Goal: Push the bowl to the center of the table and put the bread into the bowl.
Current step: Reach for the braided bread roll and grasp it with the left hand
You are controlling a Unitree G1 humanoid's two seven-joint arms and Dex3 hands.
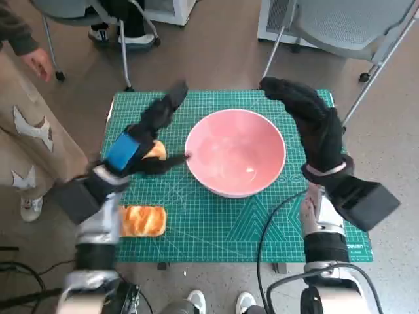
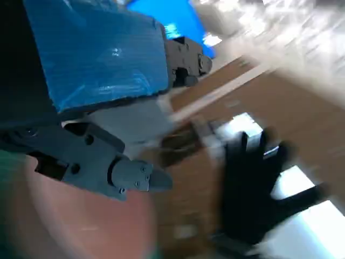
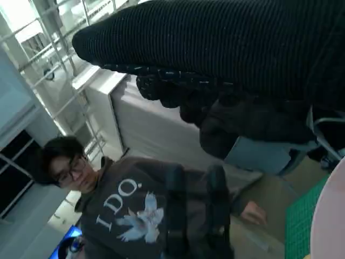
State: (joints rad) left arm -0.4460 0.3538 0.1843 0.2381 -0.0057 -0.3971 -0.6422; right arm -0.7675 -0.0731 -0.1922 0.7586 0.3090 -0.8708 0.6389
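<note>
The pink bowl point(image 1: 236, 154) stands empty near the middle of the green mat point(image 1: 216, 226). My left hand point(image 1: 145, 142) hovers at its left side with fingers spread, holding nothing; its lower finger reaches to the bowl's rim. One piece of bread point(image 1: 157, 150) lies partly hidden under that hand. A second bread point(image 1: 143, 220) lies near the mat's front left. My gloved right hand point(image 1: 308, 118) is raised at the bowl's right side, fingers spread and empty. The blurred left wrist view shows the bowl point(image 2: 81, 226) and the right hand point(image 2: 253, 189).
Chairs point(image 1: 340, 26) stand beyond the table's far edge. A person stands at the left, one hand point(image 1: 39, 63) near the far left corner. In the right wrist view the same person point(image 3: 124, 210) stands beside the table. A black cable point(image 1: 272, 222) runs over the mat's front.
</note>
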